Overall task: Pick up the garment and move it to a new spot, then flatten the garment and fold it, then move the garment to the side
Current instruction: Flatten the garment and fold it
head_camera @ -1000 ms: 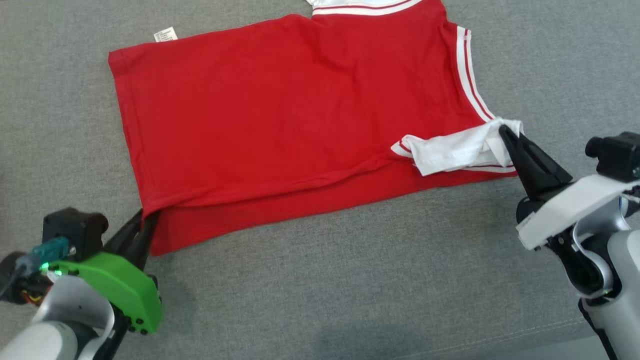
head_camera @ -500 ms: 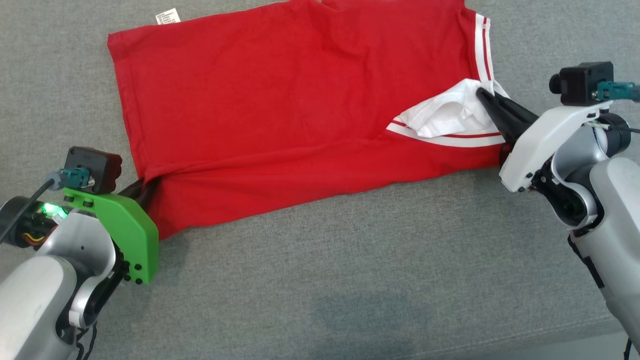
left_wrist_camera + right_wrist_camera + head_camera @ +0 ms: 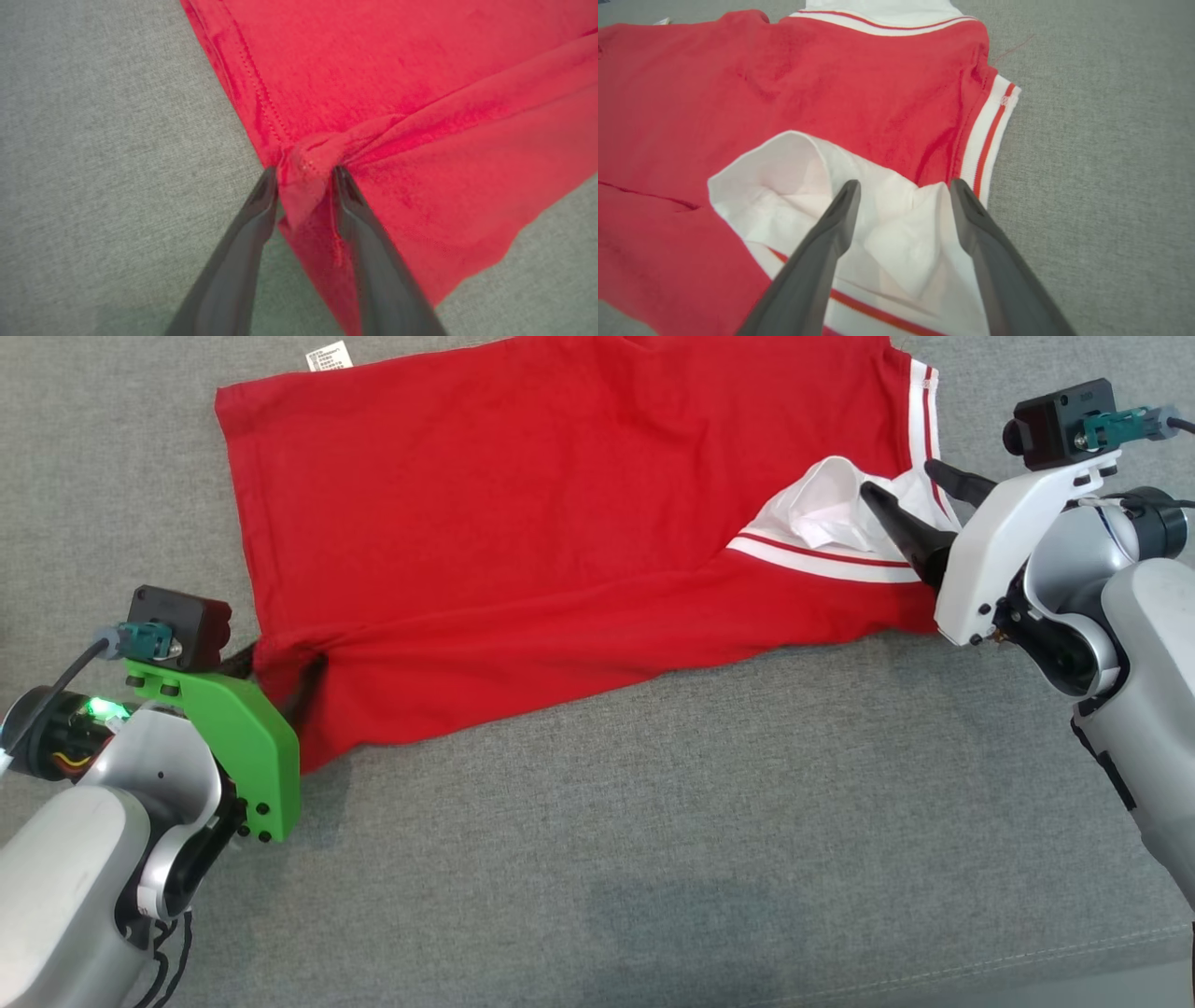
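operator: report position of the workpiece.

technician: the red short-sleeved cotton garment with white striped trim (image 3: 523, 523) lies spread on the grey woven fabric surface (image 3: 653, 849), with its small white care label (image 3: 329, 356) at the far left corner. its near edge is turned over onto the body as a long band.

operator: left gripper (image 3: 303, 173) state?

technician: jaws stand partly apart at the near left corner. a bunched tuck of red hem sits between the fingertips and touches both. whether any clamping force remains cannot be told; it reads as a loose hold at most.

operator: right gripper (image 3: 906, 184)?

technician: jaws spread wide. the white sleeve lining (image 3: 822, 509), turned inside out, lies between the fingers, and nothing is pinched.

operator: progress assessment.

technician: relocation and flattening appear complete, and a first lengthwise fold appears laid. the sleeve area is rumpled and the left corner is puckered, so both likely need smoothing. remaining, by judgement: further folds, then transfer of the garment to the side.
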`<state>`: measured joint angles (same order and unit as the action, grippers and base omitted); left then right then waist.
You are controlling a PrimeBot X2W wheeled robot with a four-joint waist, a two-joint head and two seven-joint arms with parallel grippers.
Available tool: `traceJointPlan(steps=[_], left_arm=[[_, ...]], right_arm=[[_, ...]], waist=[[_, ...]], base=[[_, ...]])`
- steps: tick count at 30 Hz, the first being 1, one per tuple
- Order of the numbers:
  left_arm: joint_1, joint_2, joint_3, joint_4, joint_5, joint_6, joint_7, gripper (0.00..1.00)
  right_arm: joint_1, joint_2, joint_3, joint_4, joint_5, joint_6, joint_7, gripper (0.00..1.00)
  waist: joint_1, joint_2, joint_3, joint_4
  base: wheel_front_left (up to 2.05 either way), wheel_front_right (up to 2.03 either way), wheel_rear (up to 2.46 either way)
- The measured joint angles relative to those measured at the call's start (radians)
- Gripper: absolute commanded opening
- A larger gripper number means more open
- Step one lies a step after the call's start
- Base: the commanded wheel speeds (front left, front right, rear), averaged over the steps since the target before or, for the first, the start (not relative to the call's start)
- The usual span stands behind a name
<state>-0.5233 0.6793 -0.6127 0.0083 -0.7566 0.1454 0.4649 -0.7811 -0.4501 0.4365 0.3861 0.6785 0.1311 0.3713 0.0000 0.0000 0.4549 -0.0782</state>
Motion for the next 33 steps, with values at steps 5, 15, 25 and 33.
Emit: traceJointPlan(steps=[5,15,25,33], left_arm=[[0.027,-0.003,0.011,0.004,-0.011,0.010,-0.033,1.00],[0.213,-0.018,0.081,-0.086,-0.052,0.098,-0.201,1.00],[0.403,-0.140,0.133,-0.094,-0.033,0.195,-0.503,1.00],[0.429,-0.216,0.131,0.051,-0.001,0.166,-0.668,1.00]], right_arm=[[0.017,-0.023,0.008,-0.029,0.024,0.000,-0.035,1.00],[0.224,-0.080,-0.097,-0.154,-0.075,0.000,-0.274,1.00],[0.539,0.077,-0.378,-0.172,-0.272,0.000,-0.576,1.00],[0.613,0.206,-0.472,-0.140,-0.406,0.000,-0.630,1.00]], waist=[[0.0000,0.0000,-0.015,-0.001],[0.0000,0.0000,-0.086,-0.014],[0.0000,0.0000,-0.191,-0.018],[0.0000,0.0000,-0.237,-0.023]], base=[[0.00,0.00,0.00],[0.00,0.00,0.00],[0.00,0.00,0.00],[0.00,0.00,0.00]])
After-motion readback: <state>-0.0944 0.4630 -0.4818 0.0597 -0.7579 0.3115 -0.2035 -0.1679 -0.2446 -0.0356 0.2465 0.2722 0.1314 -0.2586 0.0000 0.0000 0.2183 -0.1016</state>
